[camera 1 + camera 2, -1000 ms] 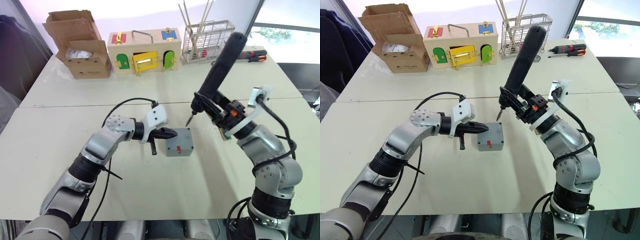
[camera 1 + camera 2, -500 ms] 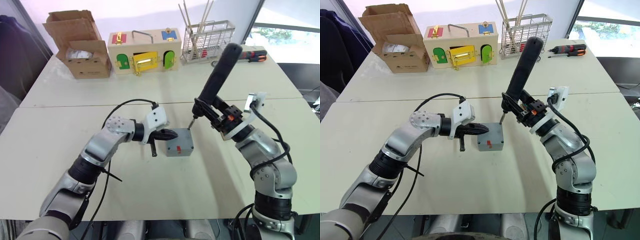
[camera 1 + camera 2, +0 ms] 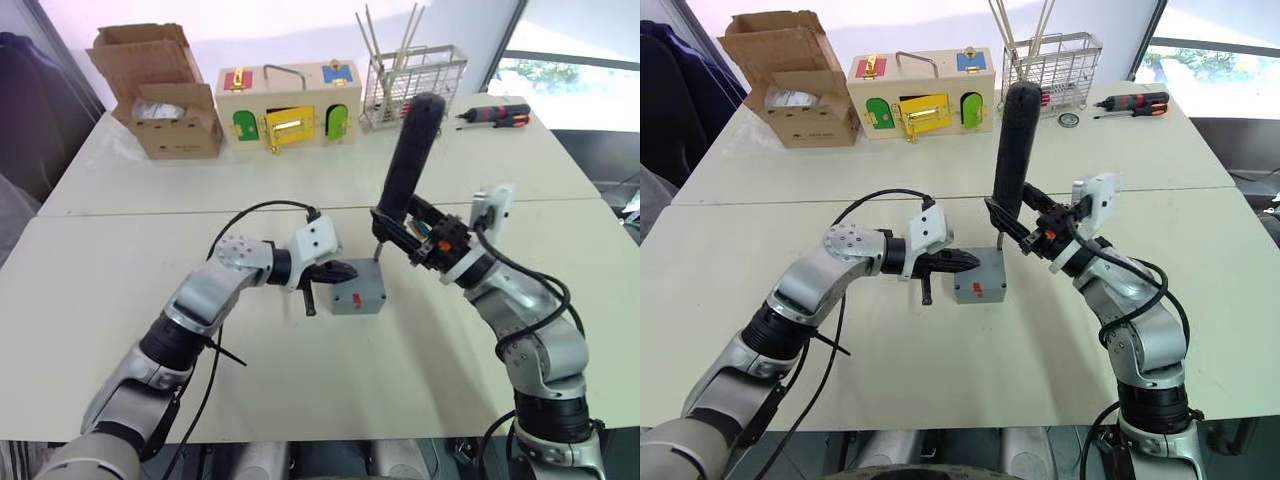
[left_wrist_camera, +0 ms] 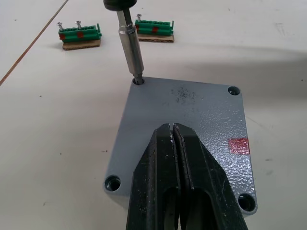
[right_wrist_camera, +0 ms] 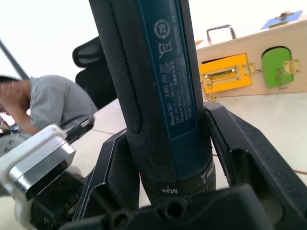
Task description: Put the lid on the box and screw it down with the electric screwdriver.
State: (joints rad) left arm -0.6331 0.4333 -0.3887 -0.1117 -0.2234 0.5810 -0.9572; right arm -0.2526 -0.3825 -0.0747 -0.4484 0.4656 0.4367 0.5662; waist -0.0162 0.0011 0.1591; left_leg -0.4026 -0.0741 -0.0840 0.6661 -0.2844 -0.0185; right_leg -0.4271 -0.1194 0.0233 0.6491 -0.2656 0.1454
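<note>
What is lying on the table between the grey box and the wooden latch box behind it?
Two small green screw holders lie on the table beyond the box, seen in the left wrist view.

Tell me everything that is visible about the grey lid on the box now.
The lid is a flat square cover of speckled grey plastic with a red mark near one edge and a round screw hole at each corner. It lies level on the box. The left claw, shut, rests on its top. The electric screwdriver, held nearly upright by the right claw, has its metal bit in one corner hole.
</note>
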